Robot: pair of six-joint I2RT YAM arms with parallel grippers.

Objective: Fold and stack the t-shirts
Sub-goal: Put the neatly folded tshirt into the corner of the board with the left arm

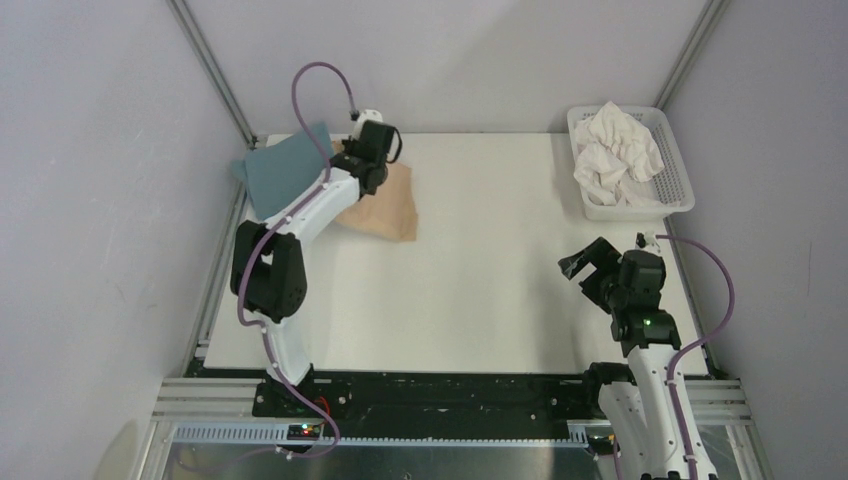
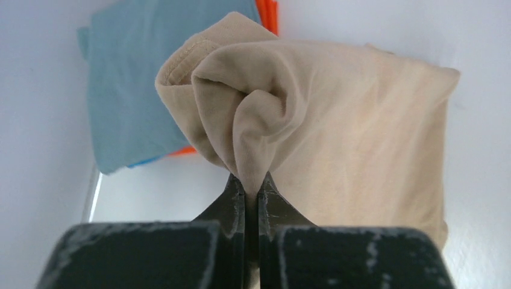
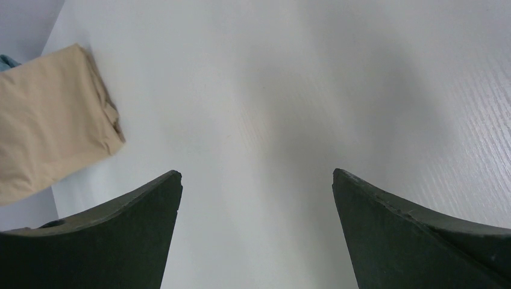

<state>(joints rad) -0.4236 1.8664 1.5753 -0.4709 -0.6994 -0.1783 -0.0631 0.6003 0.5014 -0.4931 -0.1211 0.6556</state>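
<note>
L hand (image 2: 251,180) pinches bunched edge of tan t-shirt (image 2: 361,138) nr far-left corner; R hand (image 3: 257,173) spread above table (image 3: 313,90).

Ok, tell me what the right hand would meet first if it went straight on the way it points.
Most likely the bare table top: the right hand is open and angled down at it. The tan t-shirt lies well left of that line.

Left gripper (image 1: 353,158) at tan t-shirt (image 1: 388,205), white basket (image 1: 684,188) far right
</note>
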